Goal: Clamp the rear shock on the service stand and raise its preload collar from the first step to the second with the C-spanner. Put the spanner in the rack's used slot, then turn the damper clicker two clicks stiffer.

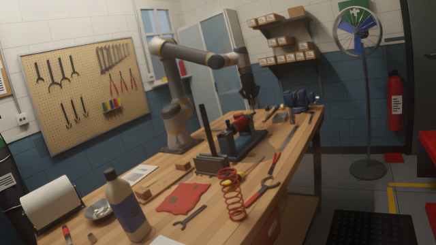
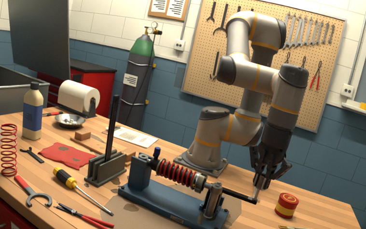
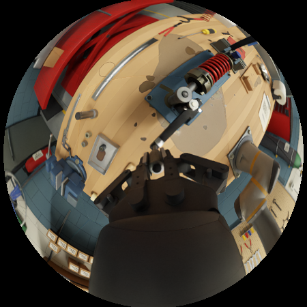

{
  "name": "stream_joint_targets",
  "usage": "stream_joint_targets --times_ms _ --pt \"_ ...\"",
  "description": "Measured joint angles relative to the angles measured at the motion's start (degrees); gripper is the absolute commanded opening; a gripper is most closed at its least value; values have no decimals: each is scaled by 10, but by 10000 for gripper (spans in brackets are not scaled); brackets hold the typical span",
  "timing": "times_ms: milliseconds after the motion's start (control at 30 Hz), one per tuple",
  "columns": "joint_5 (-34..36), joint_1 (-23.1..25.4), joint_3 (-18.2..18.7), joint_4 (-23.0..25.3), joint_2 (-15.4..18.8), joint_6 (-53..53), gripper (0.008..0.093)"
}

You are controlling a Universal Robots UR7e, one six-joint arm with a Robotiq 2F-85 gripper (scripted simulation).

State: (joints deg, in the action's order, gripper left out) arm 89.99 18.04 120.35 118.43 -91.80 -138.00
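The clamp lever's tip is partly hidden between the fingers of my gripper, which is closed on the lever's end. The black lever runs from the stand's clamp post toward the bench's back right. The rear shock, with its red spring, lies along the blue service stand, one end at the blue block. The shock shows in the side camera too. A black C-spanner stands upright in the grey rack.
Behind the stand sit the arm's base and a pegboard. A red and yellow tin stands right of my gripper. A screwdriver, a red rag, a loose red spring and pliers lie left.
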Motion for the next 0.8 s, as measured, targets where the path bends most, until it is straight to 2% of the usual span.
stream_joint_targets --times_ms 400,800 --pt "0 0 1 1 -1 0 85" --pt "0 0 1 1 0 0 325"
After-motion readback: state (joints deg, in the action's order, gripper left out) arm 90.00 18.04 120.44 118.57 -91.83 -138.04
